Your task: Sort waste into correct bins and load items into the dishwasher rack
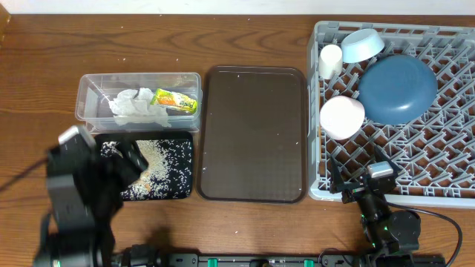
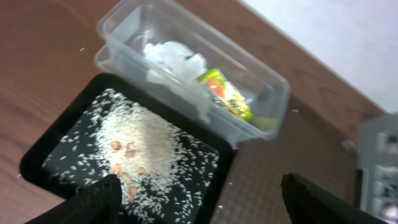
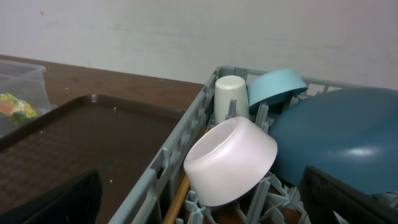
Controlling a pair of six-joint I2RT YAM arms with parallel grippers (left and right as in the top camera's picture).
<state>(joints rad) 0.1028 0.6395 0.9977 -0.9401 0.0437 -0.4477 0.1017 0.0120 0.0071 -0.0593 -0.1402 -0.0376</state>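
Over the left of the desk [image 1: 44,44], the left end effector [image 2: 202,199] hangs spread and empty above the one shallow black rectangular tray [image 2: 46,158] of loose white rice grains [image 2: 143,137], while the right end effector [image 3: 199,208], equally spread and empty, sits at the near wall of the large grey plastic lattice dishwasher rack [image 1: 315,111]. Sorting looks done, so I'd lift both arms straight up, clear of every rim. Count: one crumpled white paper napkin [image 1: 133,105] and one green-yellow snack wrapper [image 1: 174,99] in the one clear rectangular plastic tub [image 1: 85,93]; racked, one large dark blue bowl-plate [image 1: 397,87], one small light blue bowl [image 1: 361,44], one pale pink bowl [image 1: 341,116], one small cream cup [image 1: 329,59], one thin wooden chopstick end [image 3: 177,199] showing.
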